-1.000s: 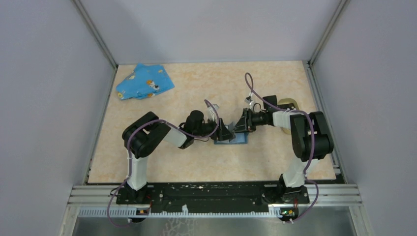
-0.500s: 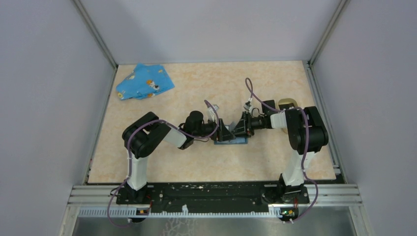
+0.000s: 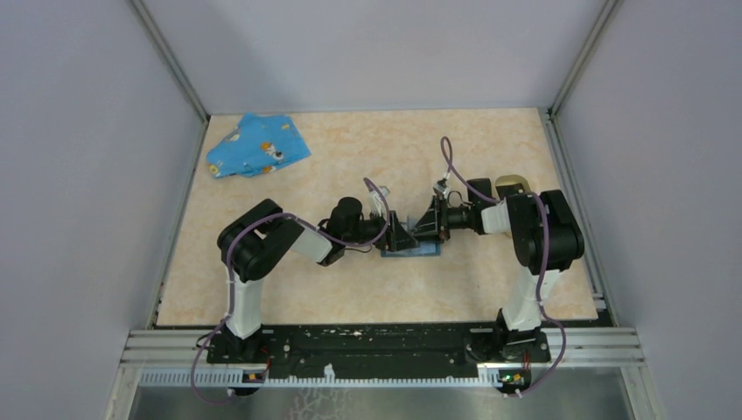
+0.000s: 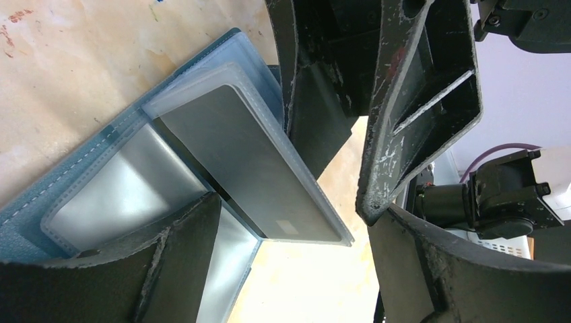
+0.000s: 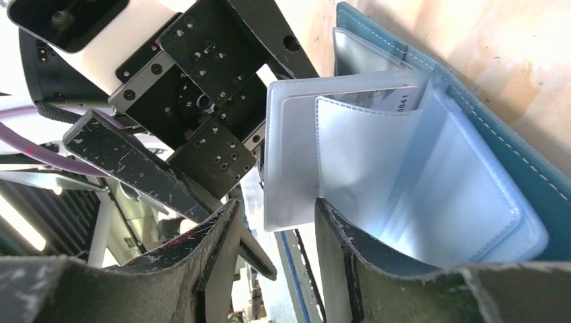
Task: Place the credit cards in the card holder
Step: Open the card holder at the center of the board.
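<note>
Leave the blue cloth (image 3: pixel 256 146) at far left alone. Pin the blue case (image 3: pixel 411 251) flat at mid-table with the left gripper (image 3: pixel 404 234), spread wide and holding nothing. Work the grey card (image 4: pixel 249 168) into its sleeve with the right gripper (image 3: pixel 429 226), jaws half parted at the edge of a clear sleeve (image 5: pixel 404 175); avoid pinching plastic. Inside the case: clear sleeves, at least one card showing. Far right, behind the right arm (image 3: pixel 542 232), well apart: a tan container (image 3: pixel 514 184), something dark inside

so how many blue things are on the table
2. A crumpled blue patterned cloth lies in the far left corner of the table; a flat blue rectangular case lies open at its middle. The left arm and right arm may hide more.
</note>
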Motion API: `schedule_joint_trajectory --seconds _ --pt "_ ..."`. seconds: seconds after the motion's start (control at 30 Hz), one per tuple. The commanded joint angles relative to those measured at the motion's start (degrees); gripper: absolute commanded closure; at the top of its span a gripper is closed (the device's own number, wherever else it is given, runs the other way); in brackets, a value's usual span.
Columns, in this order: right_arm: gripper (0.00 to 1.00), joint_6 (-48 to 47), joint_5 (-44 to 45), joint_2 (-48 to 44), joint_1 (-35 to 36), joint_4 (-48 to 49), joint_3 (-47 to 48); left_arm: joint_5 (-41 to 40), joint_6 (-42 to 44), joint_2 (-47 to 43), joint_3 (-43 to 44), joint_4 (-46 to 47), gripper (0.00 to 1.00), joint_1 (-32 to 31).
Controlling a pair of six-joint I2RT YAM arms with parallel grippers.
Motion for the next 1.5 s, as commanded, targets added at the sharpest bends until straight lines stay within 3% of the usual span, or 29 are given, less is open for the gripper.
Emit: schedule_joint_trajectory --seconds 0.0,0.1,0.2,0.33,0.5,0.77,1.1,1.23,1.47 --pt "0.56 2.9 -3.2 0.5 -0.3 6.1 -0.6 -1.3 1.1 0.5 0.2 -4.7 0.14 -0.2" --pt "0.59 3.1 -2.9 0.8 -0.2 6.3 -0.7 -2.9 1.2 -0.1 0.3 -6.1 0.18 -0.3" --pt "0.61 1.6 -2.4 0.9 -0.2 4.7 -0.4 -4.5 1.2 -0.6 0.2 -7.8 0.29 -0.2" --pt "0.64 -2.8 0.1 0.2 -0.2 -0.8 0.8 -5.2 1.4 -1.0 0.2 -9.0 0.37 -0.3" --pt "0.68 -13.6 10.1 -2.3 -0.3 -12.6 3.3 -5.1 1.4 -1.3 0.1 -9.4 0.36 -0.2" --pt "0.74 -21.9 24.5 -9.4 -0.3 -19.4 4.2 -7.1 1.5 -2.7 -0.1 -11.5 0.35 -0.2" --pt "0.75 -25.0 26.8 -9.7 -0.2 -21.7 5.3 -13.1 3.8 -7.5 1.0 -21.5 0.36 -0.2" --pt "0.74 -25.3 26.8 -9.9 -0.2 -21.9 5.4 -16.1 5.5 -9.3 1.5 -25.7 0.46 -0.2" --pt "0.74 -25.9 26.5 -9.9 -0.1 -22.2 5.6 -18.6 8.6 -8.7 5.0 -32.2 0.53 -0.3"
